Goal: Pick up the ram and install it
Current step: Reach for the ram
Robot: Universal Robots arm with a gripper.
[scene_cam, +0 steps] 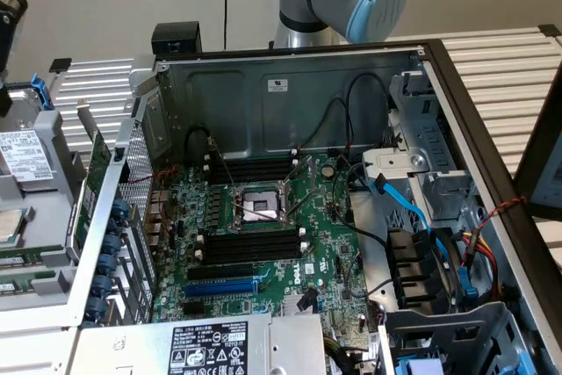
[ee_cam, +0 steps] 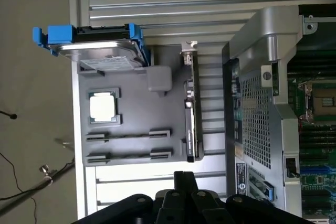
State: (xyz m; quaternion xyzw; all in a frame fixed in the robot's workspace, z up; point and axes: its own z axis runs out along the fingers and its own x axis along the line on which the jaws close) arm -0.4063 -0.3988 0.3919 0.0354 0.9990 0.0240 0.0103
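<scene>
One open computer case (scene_cam: pixel 290 103) dominates the exterior view, its motherboard (scene_cam: pixel 327 243) carrying long black empty memory slots (scene_cam: pixel 250 243). Outside the case, on the exterior view's left, a grey tray (ee_cam: pixel 131 95) holds a hard drive (ee_cam: pixel 100 51) in blue rails, a bracketed green card (ee_cam: pixel 191 114) (standing on edge) and a processor chip (ee_cam: pixel 102 107). The ram (scene_cam: pixel 26 259) rests in that tray just beside the chip. The gripper (ee_cam: pixel 185 178) hangs near the tray, fingers pressed together and empty.
</scene>
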